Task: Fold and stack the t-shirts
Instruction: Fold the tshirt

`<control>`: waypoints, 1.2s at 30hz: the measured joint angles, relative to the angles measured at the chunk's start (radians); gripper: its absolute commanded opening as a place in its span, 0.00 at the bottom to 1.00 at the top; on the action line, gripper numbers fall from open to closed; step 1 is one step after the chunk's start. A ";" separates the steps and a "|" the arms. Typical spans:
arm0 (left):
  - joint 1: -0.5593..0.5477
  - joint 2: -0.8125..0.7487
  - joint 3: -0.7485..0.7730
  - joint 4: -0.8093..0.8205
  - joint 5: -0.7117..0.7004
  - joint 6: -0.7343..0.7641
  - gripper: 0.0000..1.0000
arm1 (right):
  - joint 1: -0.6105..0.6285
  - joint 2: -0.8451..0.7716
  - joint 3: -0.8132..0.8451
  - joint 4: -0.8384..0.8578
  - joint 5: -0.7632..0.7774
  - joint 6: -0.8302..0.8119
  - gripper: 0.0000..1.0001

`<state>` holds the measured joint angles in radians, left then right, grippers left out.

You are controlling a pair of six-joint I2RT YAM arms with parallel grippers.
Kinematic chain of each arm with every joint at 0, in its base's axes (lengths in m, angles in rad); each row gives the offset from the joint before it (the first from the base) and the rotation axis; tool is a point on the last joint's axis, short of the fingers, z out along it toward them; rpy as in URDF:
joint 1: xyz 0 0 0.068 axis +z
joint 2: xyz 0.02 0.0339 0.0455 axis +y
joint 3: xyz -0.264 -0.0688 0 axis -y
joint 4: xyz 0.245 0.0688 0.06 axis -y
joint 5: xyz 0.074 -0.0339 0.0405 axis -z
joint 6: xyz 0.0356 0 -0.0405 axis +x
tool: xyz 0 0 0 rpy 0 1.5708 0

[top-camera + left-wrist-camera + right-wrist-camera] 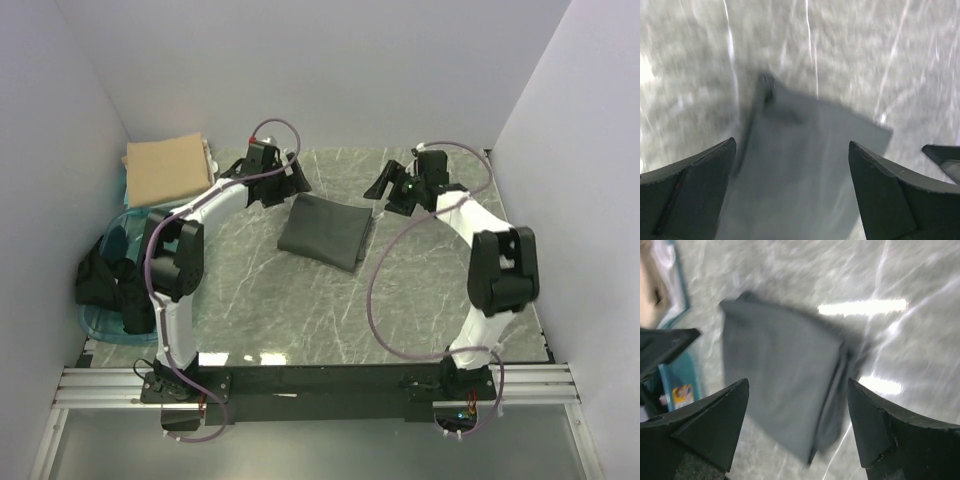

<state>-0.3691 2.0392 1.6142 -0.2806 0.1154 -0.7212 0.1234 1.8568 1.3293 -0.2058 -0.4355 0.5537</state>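
Teal tub [97, 330] holds crumpled black t-shirts [108, 285].

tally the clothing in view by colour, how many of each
folded dark charcoal-grey cotton t-shirt: 1
folded tan cotton t-shirt: 1
folded white cloth under the tan one: at least 1
heap of crumpled black cloth: 1 (the shirts inside it cannot be counted)
total: at least 4 cloth items, at least 3 of them folded
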 measured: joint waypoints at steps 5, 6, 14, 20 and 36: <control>-0.037 -0.112 -0.156 0.047 0.046 -0.009 0.99 | 0.067 -0.196 -0.178 0.083 -0.017 0.034 0.86; -0.045 -0.126 -0.186 0.068 0.051 -0.017 0.99 | 0.093 -0.214 -0.206 0.101 -0.024 0.046 0.86; -0.071 -0.145 -0.388 0.153 0.101 -0.067 0.99 | 0.268 -0.131 -0.283 0.178 -0.084 0.121 0.86; -0.087 -0.145 -0.451 0.193 0.091 -0.086 0.99 | 0.270 -0.095 -0.323 0.192 -0.071 0.137 0.86; -0.248 -0.400 -0.720 0.171 -0.034 -0.150 0.99 | 0.239 -0.215 -0.497 0.148 0.008 0.050 0.87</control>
<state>-0.6167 1.6390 0.8940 -0.1097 0.0818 -0.8711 0.3626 1.6417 0.8318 -0.0578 -0.4278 0.6041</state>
